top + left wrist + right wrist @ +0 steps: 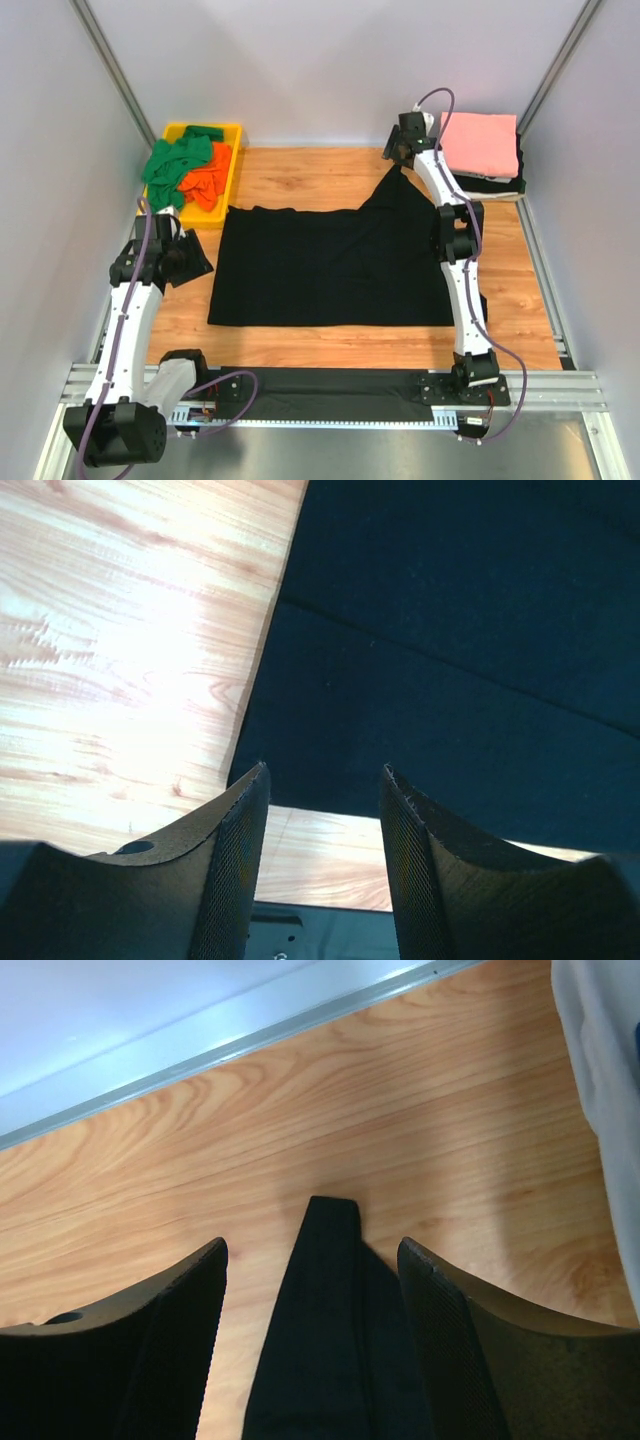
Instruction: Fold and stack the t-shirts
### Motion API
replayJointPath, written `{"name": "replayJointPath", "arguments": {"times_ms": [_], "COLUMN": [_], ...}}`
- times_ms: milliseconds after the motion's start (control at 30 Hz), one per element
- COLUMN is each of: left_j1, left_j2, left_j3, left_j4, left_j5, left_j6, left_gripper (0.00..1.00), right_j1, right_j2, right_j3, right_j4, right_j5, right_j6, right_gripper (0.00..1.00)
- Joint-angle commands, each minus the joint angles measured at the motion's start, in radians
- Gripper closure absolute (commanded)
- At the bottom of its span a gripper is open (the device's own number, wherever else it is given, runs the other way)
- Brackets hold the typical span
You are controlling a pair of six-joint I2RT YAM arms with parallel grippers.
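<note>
Where the large black cloth t-shirt [320, 270] lies: spread flat across the middle of the light wooden table [300, 175], with one sleeve drawn out to a point toward the far edge, right of centre.
Right gripper [397, 152]: close to the far edge, right at that sleeve point. Its dark textured fingers [150, 1340] are spread wide, and the tip of the sleeve rests on the wood between them, clear of both fingertips.
Left gripper [195, 265]: near the left edge of the table, just beside the shirt's left side. Its fingers [235, 860] stand apart with nothing pinched, and a corner of the black cloth shows just beyond them. They do not touch the cloth.
Yellow plastic tray [172, 128]: in the far-left corner.
Crumpled green t-shirt [172, 165]: heaped in the tray and spilling over its left side.
Crumpled orange t-shirt [208, 182]: in the tray, touching the green one.
Folded pink t-shirt [480, 140]: in the far-right corner, on top of a stack.
Folded dark cloth [495, 183]: directly under the pink shirt, with a thin white layer at the bottom of the stack.
</note>
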Motion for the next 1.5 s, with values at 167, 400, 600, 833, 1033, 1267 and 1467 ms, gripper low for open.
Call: {"name": "replayJointPath", "arguments": {"times_ms": [167, 400, 600, 833, 1033, 1267, 1467], "left_j1": [-0.004, -0.004, -0.013, -0.134, -0.198, -0.240, -0.246], "left_j2": [0.022, 0.060, 0.172, 0.541, 0.912, 1.308, 1.448], "left_j3": [0.000, 0.017, 0.071, 0.396, 0.785, 1.193, 1.313], "left_j4": [0.034, 0.040, 0.085, 0.076, -0.009, -0.168, -0.184], "left_j5": [0.001, -0.002, -0.019, -0.190, -0.269, -0.369, -0.378], "left_j6": [0.016, 0.018, -0.010, 0.001, -0.049, -0.109, -0.226], "left_gripper": [0.46, 0.48, 0.51, 0.60, 0.60, 0.50, 0.41], "right_j1": [-0.008, -0.022, -0.025, -0.017, 0.026, 0.010, 0.004], "right_j2": [0.084, 0.101, 0.049, -0.181, -0.433, -0.503, -0.508], "right_j3": [0.055, 0.055, -0.054, -0.366, -0.727, -0.824, -0.827], "right_j4": [0.105, 0.103, 0.158, 0.315, 0.538, 0.560, 0.554], "right_j5": [0.044, -0.056, -0.090, -0.159, -0.128, -0.151, -0.185], "right_j6": [0.021, 0.079, 0.078, 0.096, 0.075, 0.056, 0.067], "right_gripper": [0.34, 0.65, 1.00, 1.00, 1.00, 1.00, 1.00]}}
